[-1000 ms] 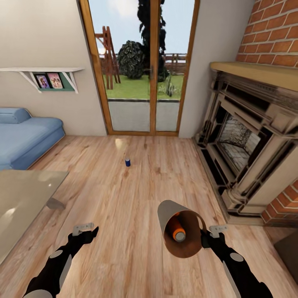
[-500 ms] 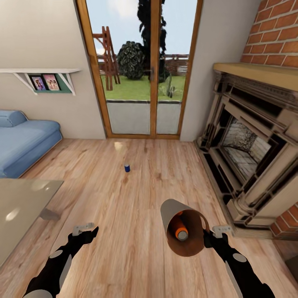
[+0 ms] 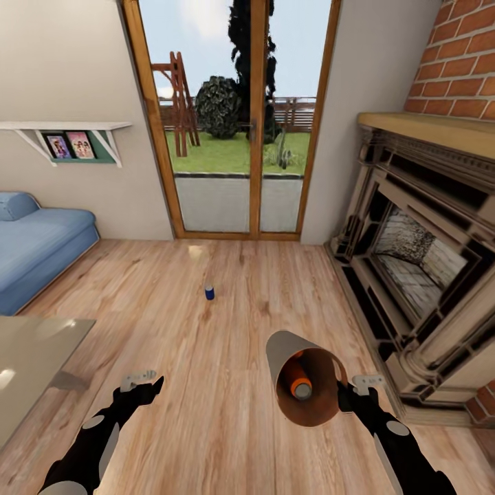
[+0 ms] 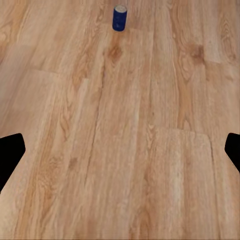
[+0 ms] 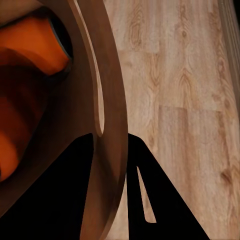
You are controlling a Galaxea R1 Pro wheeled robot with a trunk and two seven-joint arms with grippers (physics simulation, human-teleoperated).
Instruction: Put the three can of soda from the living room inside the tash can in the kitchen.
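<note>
The dark blue soda can (image 3: 210,292) stands upright on the wood floor ahead of me, before the glass doors; it also appears far off in the left wrist view (image 4: 119,17). My right gripper (image 3: 346,393) is shut on the wall of the trash can (image 3: 320,407), held tilted with its mouth toward my head. An orange can (image 3: 298,380) lies inside on the coppery wall. Up close, the rim (image 5: 107,125) passes between the dark fingers (image 5: 160,205), with orange can surface (image 5: 35,45) behind it. My left gripper (image 3: 141,382) hangs open and holds nothing.
A light blue sofa (image 3: 38,251) sits at the left, and the glass coffee table (image 3: 27,364) juts in near my left arm. The fireplace (image 3: 419,275) lines the right side. Wood-framed glass doors (image 3: 240,137) close the far end. Open floor leads to the blue can.
The whole view has shifted as I roll forward: the doors and blue can look nearer, the coffee table and sofa slide out leftward. Both arms and the held trash can keep their pose.
</note>
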